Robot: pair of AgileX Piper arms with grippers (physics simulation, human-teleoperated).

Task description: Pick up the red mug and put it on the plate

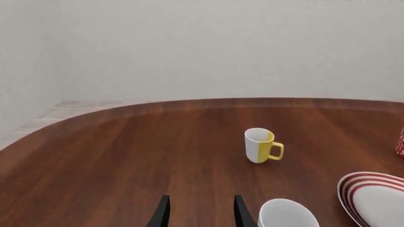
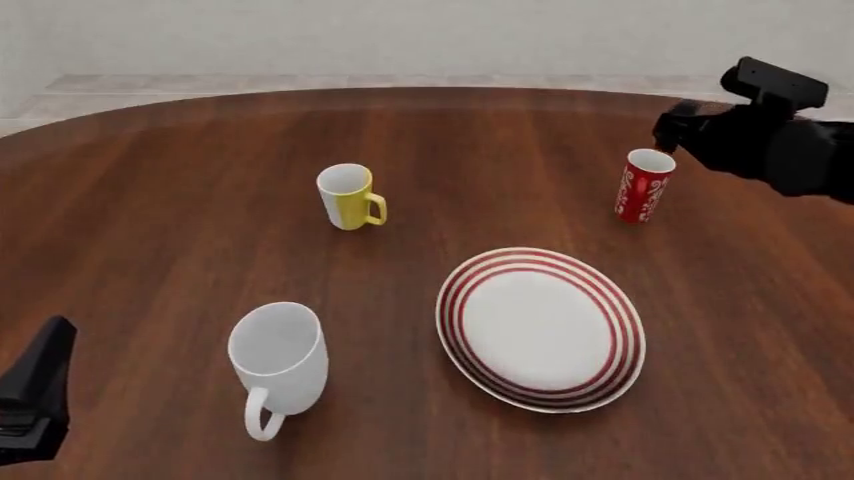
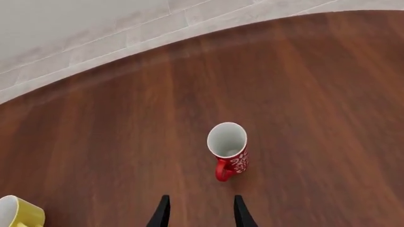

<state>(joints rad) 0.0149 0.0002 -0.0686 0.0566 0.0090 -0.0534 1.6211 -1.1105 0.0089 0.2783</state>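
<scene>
The red mug [image 2: 646,185] stands upright on the table at the back right, beyond the plate [image 2: 541,330]. In the right wrist view the red mug [image 3: 230,152] stands just ahead of the fingers, with its handle turned toward them. My right gripper [image 3: 200,213] is open and empty. In the front view it [image 2: 671,128] hovers just above and to the right of the mug, not touching it. My left gripper [image 1: 200,215] is open and empty, low at the table's front left corner [image 2: 38,395]. The plate [image 1: 375,201] and a sliver of the red mug [image 1: 400,142] show in the left wrist view.
A yellow-and-white mug [image 2: 350,197] stands at the back centre-left and also shows in the wrist views [image 1: 260,145] [image 3: 19,213]. A large white mug [image 2: 278,360] stands front left of the plate, close to my left gripper's fingers [image 1: 287,215]. The table's curved far edge lies behind the mugs.
</scene>
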